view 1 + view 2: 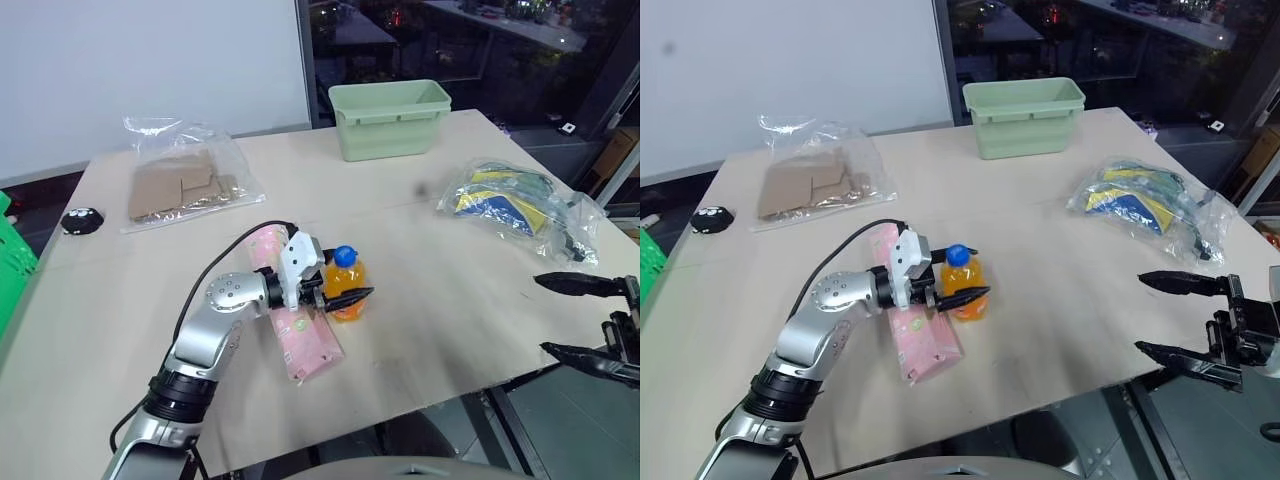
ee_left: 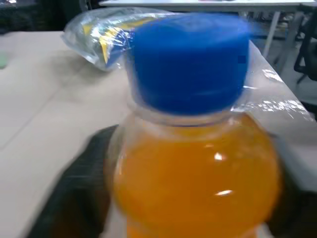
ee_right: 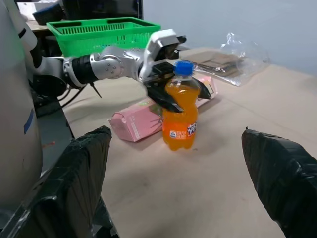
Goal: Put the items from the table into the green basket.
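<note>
Step in hand: grasp of first item, judged not yet secured. Left claw (image 1: 345, 298) set around orange-drink bottle (image 1: 347, 283), fingers either side of the body below the blue cap, partly closed; firm hold cannot be told. Bottle upright on table (image 1: 430, 250), pink packet (image 1: 300, 335) just beside at 9 o'clock. Right claw (image 1: 1170, 315) wide, holding nothing. Next: finish closing, lift, carry to green basket (image 3: 101, 29), off the table's edge at 9 o'clock.

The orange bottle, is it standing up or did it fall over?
Standing up. The orange bottle sits on its base on the table, blue cap on top.
</note>
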